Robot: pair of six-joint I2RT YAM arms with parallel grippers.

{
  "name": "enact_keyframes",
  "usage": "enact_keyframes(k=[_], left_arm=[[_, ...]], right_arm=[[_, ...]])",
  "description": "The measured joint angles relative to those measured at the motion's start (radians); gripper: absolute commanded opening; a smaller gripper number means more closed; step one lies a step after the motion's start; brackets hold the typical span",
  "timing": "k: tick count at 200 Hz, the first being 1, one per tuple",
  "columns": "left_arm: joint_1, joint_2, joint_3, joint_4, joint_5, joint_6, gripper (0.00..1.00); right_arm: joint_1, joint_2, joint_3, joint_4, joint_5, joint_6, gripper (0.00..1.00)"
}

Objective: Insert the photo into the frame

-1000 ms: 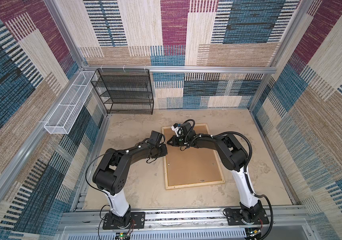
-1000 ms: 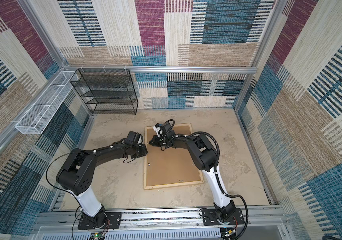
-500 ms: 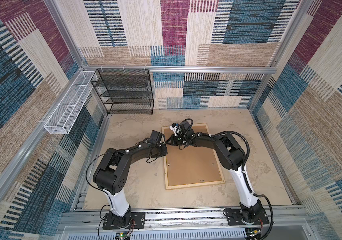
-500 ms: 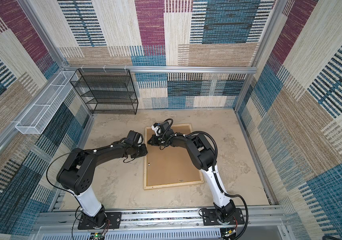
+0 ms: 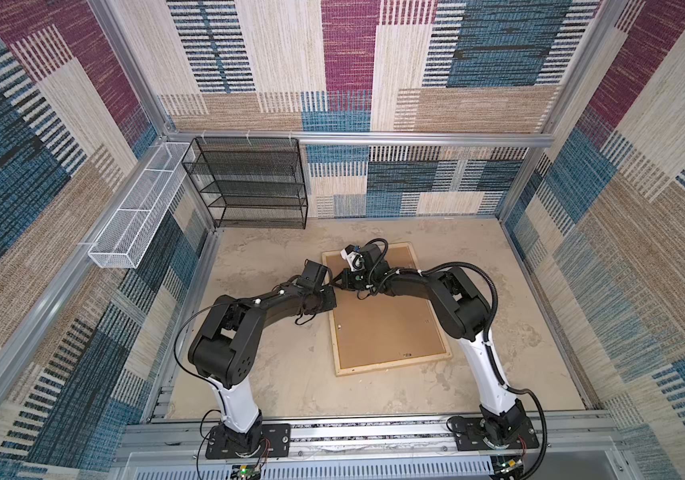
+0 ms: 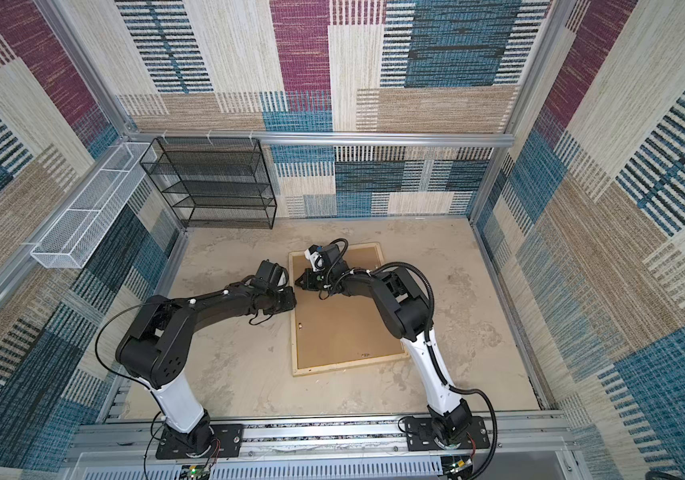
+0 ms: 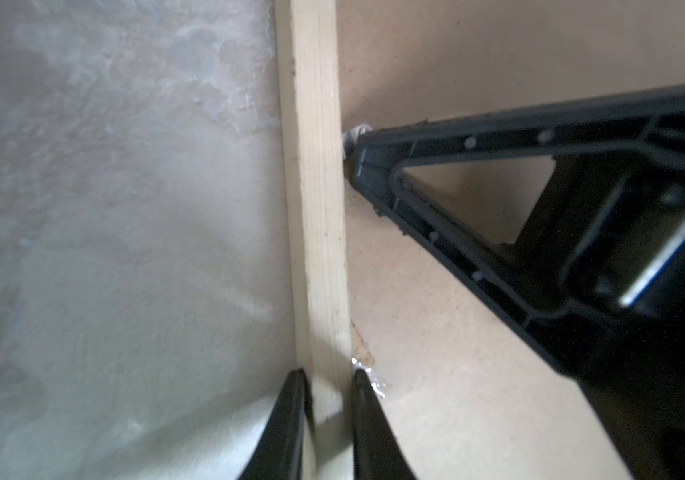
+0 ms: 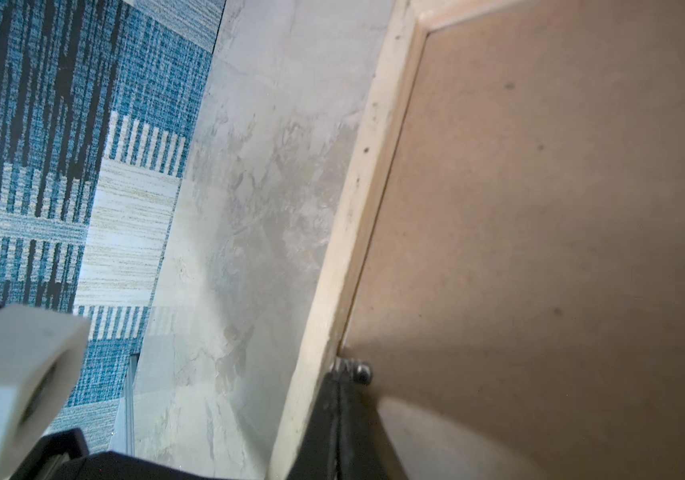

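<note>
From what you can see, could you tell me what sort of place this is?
Probably a robot test cell: carpet-lined walls, aluminium framing, and two arms bolted to a front rail.

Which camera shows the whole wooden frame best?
The top views: all four bars of the frame show, with the arms covering only bits. Both wrist views show only a close piece of its pale edge beside the brown backing.

Even bright daylight; soft shadows; wrist views blurred close up.
</note>
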Motion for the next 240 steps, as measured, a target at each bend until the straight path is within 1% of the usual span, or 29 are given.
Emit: enact_keyframes(k=[39, 71, 100, 143, 175, 219, 240], left_arm=[[-0.006, 0.003, 0.004, 0.007, -0.020, 0.000, 0.07], [-0.007, 0.006, 0.006, 0.007, -0.021, 0.001, 0.07], [-0.008, 0.018, 0.026, 0.003, 0.004, 0.013, 0.10], [-0.008, 0.032, 0.056, -0.037, 0.034, 0.033, 0.08], [-0.006, 0.035, 0.060, -0.043, 0.035, 0.037, 0.08], [-0.004, 0.041, 0.070, -0.055, 0.040, 0.040, 0.07], [-0.003, 0.042, 0.072, -0.058, 0.044, 0.041, 0.07]], right_arm=[[0.000, 0.005, 0.016, -0.007, 0.015, 0.011, 0.06], [0.002, -0.011, -0.013, 0.019, 0.042, 0.011, 0.06], [0.000, -0.041, -0.053, 0.024, 0.070, 0.006, 0.06], [0.000, -0.070, -0.094, 0.029, 0.102, -0.001, 0.05], [0.001, -0.076, -0.101, 0.032, 0.104, -0.004, 0.05], [0.002, -0.133, -0.166, 0.008, 0.130, -0.011, 0.04], [0.002, -0.142, -0.170, -0.010, 0.130, -0.015, 0.03]])
